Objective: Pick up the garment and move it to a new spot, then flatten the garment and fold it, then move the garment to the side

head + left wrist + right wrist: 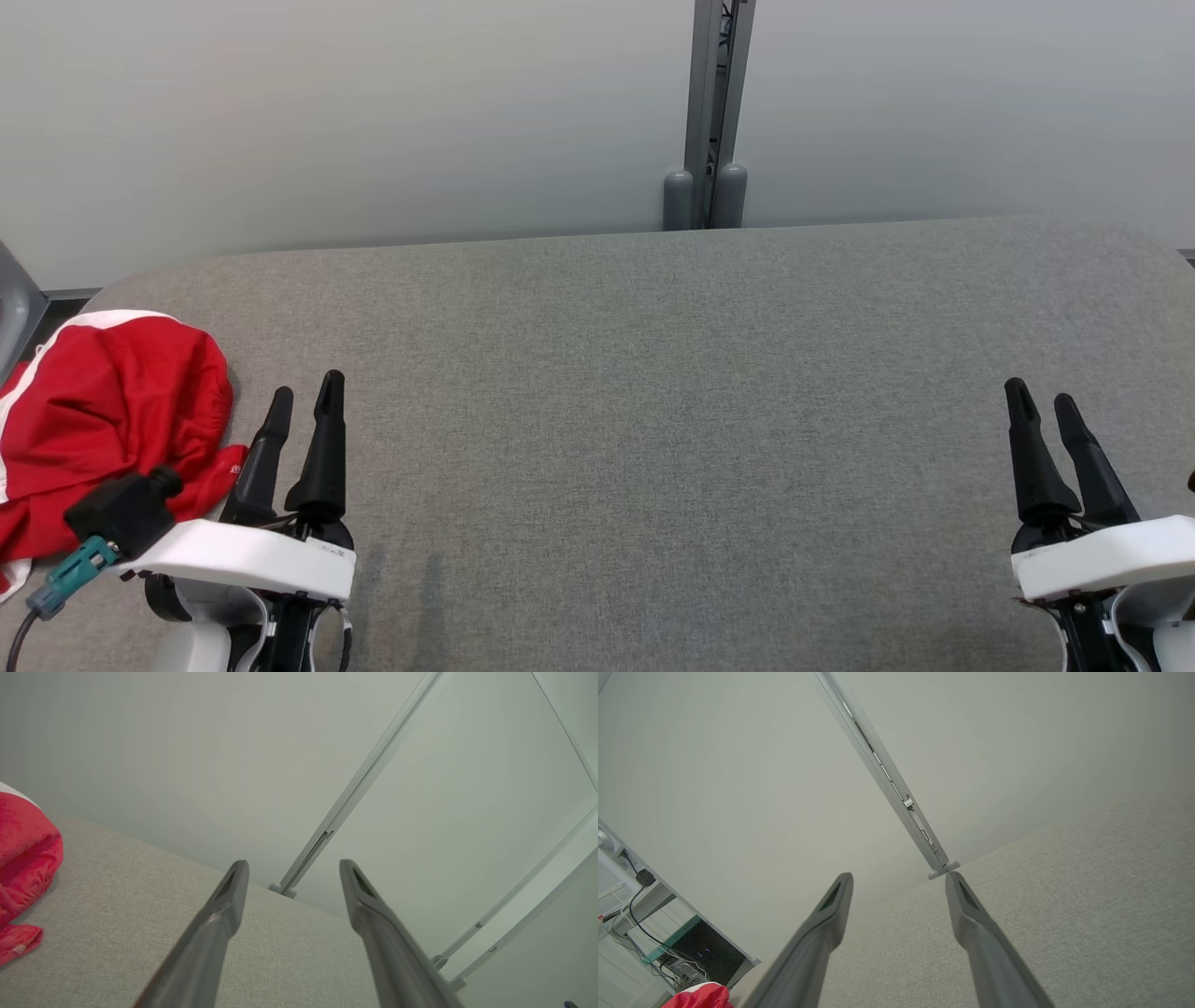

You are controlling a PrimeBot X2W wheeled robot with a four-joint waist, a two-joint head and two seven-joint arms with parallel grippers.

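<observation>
The garment [103,420] is red with white trim and lies bunched at the left end of the grey fabric table [653,420]. My left gripper [306,397] stands open just to its right, fingers pointing away, nothing between them. In the left wrist view the garment [23,858] sits at the left edge, apart from the open left gripper [294,868]. My right gripper [1042,399] is open and empty at the table's right end. The right wrist view looks past the open right gripper [899,882], with a bit of the garment [698,996] at the bottom left.
A pale wall stands behind the table with a grey vertical post [711,112] at its middle. A black connector with a teal plug [84,560] sits on my left wrist, over the garment's edge. A desk with cables [649,914] stands off to the left.
</observation>
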